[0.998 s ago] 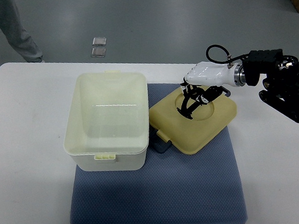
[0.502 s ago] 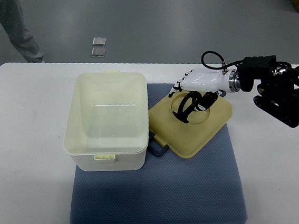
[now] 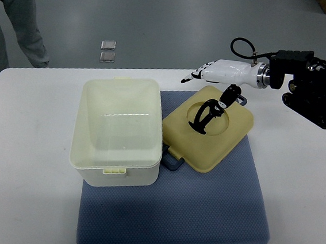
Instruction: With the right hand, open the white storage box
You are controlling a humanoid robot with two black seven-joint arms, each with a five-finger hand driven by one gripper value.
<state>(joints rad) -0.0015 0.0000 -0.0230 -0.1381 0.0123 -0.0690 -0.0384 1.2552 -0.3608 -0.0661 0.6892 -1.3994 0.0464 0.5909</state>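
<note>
Lid (image 3: 208, 135) lies off, leaning on the blue mat (image 3: 200, 212) beside the open white storage box (image 3: 118, 132) at the table's (image 3: 22, 201) left-centre. Right hand (image 3: 216, 75) hovers above the lid, fingers spread, holding nothing. We lift clear upward, avoiding the lid's handle (image 3: 205, 115).

A white surface (image 3: 22, 201) carries a blue mat (image 3: 200, 218); a white box (image 3: 118, 132) sits partly on both.

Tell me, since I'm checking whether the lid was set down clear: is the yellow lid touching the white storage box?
Cannot tell. In the top view the yellow lid has its left corner right at the white storage box wall, with no plain gap or contact visible.
</note>
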